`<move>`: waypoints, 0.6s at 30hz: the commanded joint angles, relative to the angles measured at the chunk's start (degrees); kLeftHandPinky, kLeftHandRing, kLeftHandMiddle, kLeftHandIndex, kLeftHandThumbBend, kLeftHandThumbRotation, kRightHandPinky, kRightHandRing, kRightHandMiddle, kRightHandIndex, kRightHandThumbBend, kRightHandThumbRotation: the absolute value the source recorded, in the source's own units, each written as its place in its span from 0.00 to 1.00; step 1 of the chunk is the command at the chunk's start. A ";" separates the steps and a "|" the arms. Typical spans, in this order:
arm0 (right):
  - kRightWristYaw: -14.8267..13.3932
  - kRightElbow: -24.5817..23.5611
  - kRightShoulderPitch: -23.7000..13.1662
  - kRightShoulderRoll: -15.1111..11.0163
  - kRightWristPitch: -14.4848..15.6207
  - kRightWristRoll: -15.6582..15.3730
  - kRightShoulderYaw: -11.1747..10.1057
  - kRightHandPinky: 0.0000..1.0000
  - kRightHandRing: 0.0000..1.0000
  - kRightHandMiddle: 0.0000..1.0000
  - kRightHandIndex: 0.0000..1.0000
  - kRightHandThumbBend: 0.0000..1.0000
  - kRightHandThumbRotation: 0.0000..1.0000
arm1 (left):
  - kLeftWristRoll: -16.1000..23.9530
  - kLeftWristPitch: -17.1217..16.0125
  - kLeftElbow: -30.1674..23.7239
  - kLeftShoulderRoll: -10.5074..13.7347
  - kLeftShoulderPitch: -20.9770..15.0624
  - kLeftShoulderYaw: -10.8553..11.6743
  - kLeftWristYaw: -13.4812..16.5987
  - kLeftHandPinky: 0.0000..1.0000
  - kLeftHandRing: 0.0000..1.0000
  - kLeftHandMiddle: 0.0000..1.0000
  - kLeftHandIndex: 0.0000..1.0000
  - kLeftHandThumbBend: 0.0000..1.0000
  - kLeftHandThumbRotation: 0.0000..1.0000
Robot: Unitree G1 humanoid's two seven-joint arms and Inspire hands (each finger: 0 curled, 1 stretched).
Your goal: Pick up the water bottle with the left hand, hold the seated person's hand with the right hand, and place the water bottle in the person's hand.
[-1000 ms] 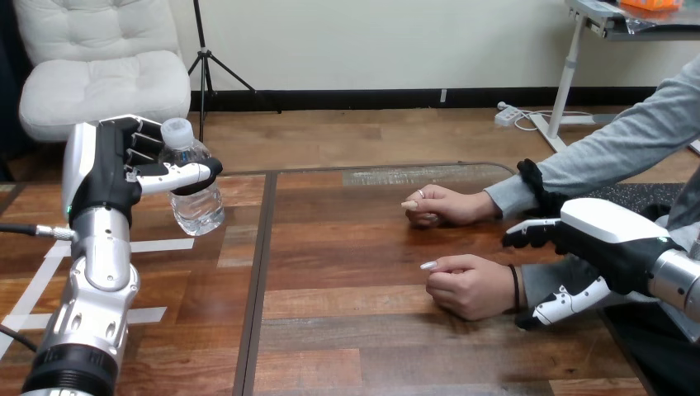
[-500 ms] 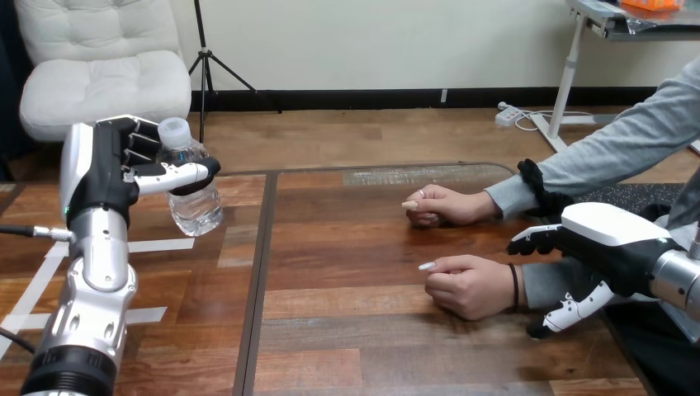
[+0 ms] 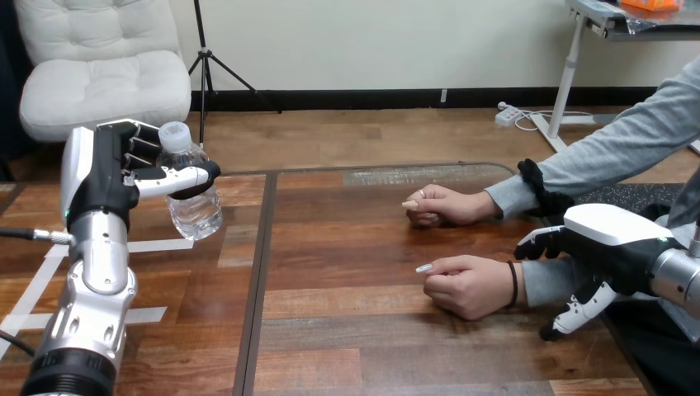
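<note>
Where the desk (image 3: 355, 338) comes closest, at about 4 o'clock, the right hand (image 3: 615, 247) hangs with its white-shelled back upward. Its fingers (image 3: 538, 242) are spread and only loosely bent, and the thumb is dropped well below them, so the hand is open and grips nothing. The person's grey-sleeved forearm runs through the gap between thumb and fingers; whether the hand touches the sleeve cannot be told.

Just toward 9 o'clock of it, the person's nearer hand (image 3: 466, 286) rests on the wood in a loose fist, one finger pointing to 9 o'clock. The person's farther hand (image 3: 442, 206) lies a little beyond, toward 12 o'clock, also curled and resting on the desk. The two hands are near each other but apart.

Across the desk at 9 to 10 o'clock, the left arm (image 3: 95, 297) rises from the bottom edge. The left hand (image 3: 103, 177) is closed on the water bottle (image 3: 196, 210), with its fingers behind the shoulder and the thumb wrapped across the front. The bottle is small, of clear ribbed plastic with a white screw cap (image 3: 174, 134), and holds water. It is upright with a slight tilt, its base lifted clear of the desk, well apart from both of the person's hands.
</note>
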 commanded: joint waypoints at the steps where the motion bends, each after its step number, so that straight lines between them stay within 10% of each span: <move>1: -1.98 0.96 -5.67 -0.29 0.71 -0.64 0.77 0.69 0.79 0.80 0.78 1.00 0.24 | -0.06 -1.65 -4.25 1.71 -2.86 0.97 0.13 0.32 0.38 0.44 0.46 0.75 0.00; 18: -3.84 4.36 -7.31 1.50 3.26 -1.54 3.11 0.63 0.74 0.76 0.75 1.00 0.26 | -0.59 -2.18 -5.57 2.04 -2.07 1.52 -0.66 0.32 0.38 0.44 0.46 0.75 0.00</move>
